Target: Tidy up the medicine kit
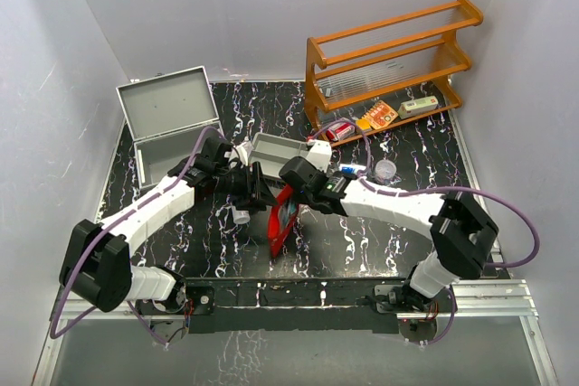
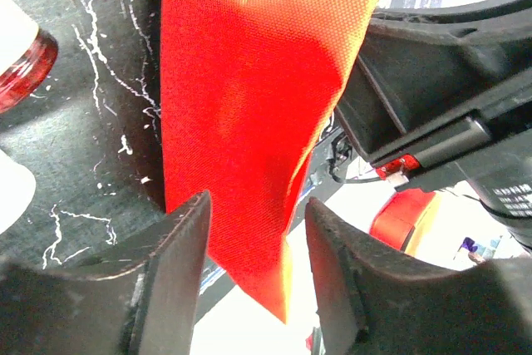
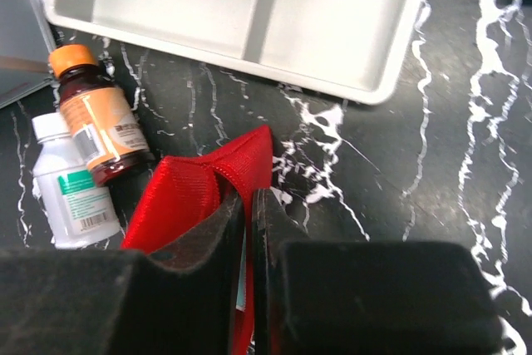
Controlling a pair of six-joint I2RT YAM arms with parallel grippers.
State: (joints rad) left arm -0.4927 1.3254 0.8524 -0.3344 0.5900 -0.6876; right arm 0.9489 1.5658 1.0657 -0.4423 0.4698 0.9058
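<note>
1. medicine kit [image 1: 167, 124]: at far-left corner of table [image 1: 380, 223], lid raised, interior exposed. Only R arm is well apart from it.

2. red pouch [image 1: 283, 219]: near table centre, just in front of grey divided tray [image 1: 276, 148]. It is held upright, edge-on, between the 2 grippers. Cannot tell if its bottom touches the table.

3. R gripper [image 3: 248, 205]: clenched on pouch's upper fabric edge, fingers nearly meeting w/ only cloth between.

4. L gripper [image 2: 253, 205]: released, fingers standing apart. Pouch's lower corner hangs in the gap. Contact w/ either pad is not clear.

5. Other items: brown bottle [image 3: 96, 114] w/ orange cap and white bottle [image 3: 71, 184] w/ green label lie side by side on the table, touching, just beside the pouch and near the tray's corner. Tray compartments seen from R wrist hold nothing. wooden rack [image 1: 389, 51] stands at far-right corner.
</note>
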